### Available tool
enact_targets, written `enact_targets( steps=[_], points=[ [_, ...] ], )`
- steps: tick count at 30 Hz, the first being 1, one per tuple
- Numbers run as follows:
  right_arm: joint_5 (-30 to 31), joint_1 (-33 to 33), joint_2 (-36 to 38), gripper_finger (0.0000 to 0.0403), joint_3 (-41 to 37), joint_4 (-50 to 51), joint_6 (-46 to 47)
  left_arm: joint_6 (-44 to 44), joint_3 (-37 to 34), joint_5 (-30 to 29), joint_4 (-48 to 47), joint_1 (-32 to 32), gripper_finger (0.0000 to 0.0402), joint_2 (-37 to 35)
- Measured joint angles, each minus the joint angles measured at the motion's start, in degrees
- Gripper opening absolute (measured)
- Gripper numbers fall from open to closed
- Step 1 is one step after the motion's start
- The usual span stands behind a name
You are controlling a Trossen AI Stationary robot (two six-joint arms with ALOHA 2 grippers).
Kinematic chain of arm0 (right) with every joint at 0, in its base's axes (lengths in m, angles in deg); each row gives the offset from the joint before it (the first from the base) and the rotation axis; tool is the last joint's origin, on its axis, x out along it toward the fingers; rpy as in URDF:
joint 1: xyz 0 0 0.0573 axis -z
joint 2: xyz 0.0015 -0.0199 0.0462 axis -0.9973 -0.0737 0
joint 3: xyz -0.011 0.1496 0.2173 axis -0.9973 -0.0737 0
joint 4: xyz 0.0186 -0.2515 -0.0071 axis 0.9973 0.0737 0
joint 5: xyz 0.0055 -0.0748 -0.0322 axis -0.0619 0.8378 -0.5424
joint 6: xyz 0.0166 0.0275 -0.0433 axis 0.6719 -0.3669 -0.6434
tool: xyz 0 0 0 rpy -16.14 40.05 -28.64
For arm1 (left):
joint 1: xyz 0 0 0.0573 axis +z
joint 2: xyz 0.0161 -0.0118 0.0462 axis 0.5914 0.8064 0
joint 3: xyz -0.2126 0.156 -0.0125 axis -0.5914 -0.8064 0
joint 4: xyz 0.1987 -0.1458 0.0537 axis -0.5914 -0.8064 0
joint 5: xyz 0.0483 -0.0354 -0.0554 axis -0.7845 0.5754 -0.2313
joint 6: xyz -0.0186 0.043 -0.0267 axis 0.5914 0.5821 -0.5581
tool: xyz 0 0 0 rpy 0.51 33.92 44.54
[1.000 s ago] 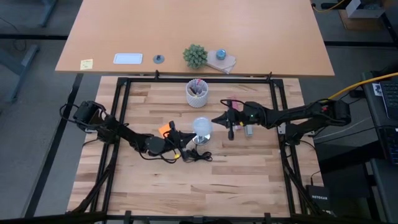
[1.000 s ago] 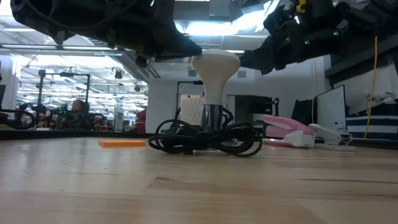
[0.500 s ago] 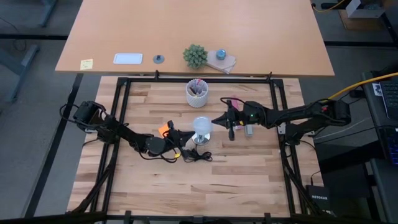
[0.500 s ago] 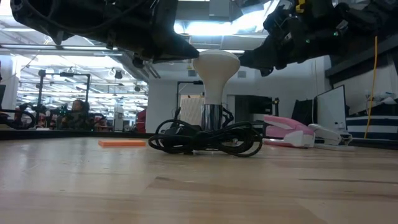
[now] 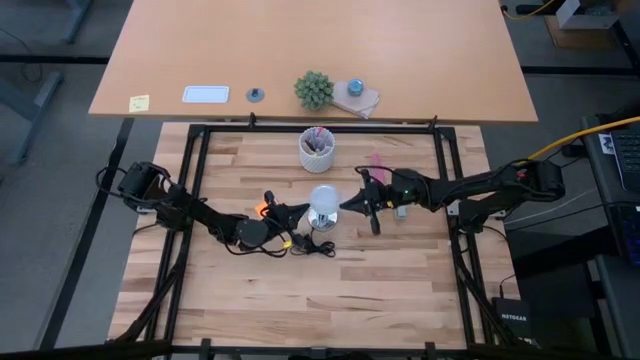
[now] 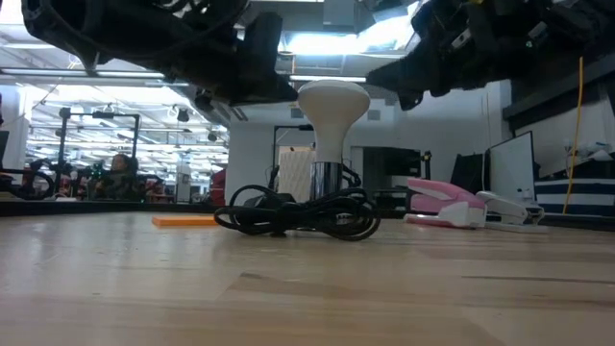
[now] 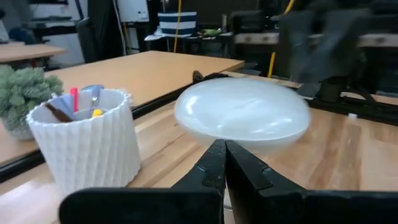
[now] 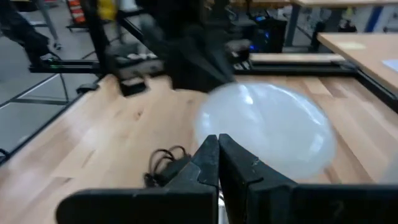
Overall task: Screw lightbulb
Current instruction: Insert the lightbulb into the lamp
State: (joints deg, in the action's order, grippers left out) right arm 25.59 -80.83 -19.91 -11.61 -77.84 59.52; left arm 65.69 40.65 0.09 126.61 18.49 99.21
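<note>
Near the table's middle, the lightbulb (image 5: 323, 201) stands upright in its silvery fitting (image 6: 325, 181), the black cord (image 6: 298, 213) coiled in front. The left gripper (image 5: 296, 211) and right gripper (image 5: 347, 203) flank its dome, jaws together, holding nothing. Seating looks done or nearly; tightness cannot be judged. Farther back stands the pen cup (image 5: 317, 148).

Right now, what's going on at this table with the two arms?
Two robot arms are working on a white lightbulb that stands upright in a silvery fitting with a coiled black cord on the wooden table. The left gripper and the right gripper, both shut, are at the bulb from opposite sides, level with its rounded top. Whether either touches it is unclear. A white cup of pens stands behind.
</note>
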Motion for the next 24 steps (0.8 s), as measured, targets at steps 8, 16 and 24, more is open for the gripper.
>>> enact_targets(
  steps=[8, 16, 24],
  points=[
    [2.1, -2.5, 0.1, 0.0005, 0.0, -4.8, -0.2, -2.2, 0.0, -1.9, -1.1, 1.3, 0.0001, 0.0],
    [12.8, -2.3, 3.1, 0.0005, 0.0, -4.8, -4.6, -2.1, 0.0, -4.0, -1.0, -3.0, 0.0001, 0.0],
    [13.2, 3.9, 5.7, 0.0005, 0.0, -4.1, -7.5, -4.2, 0.0, -0.5, -1.0, -5.8, 0.0001, 0.0]
  ],
)
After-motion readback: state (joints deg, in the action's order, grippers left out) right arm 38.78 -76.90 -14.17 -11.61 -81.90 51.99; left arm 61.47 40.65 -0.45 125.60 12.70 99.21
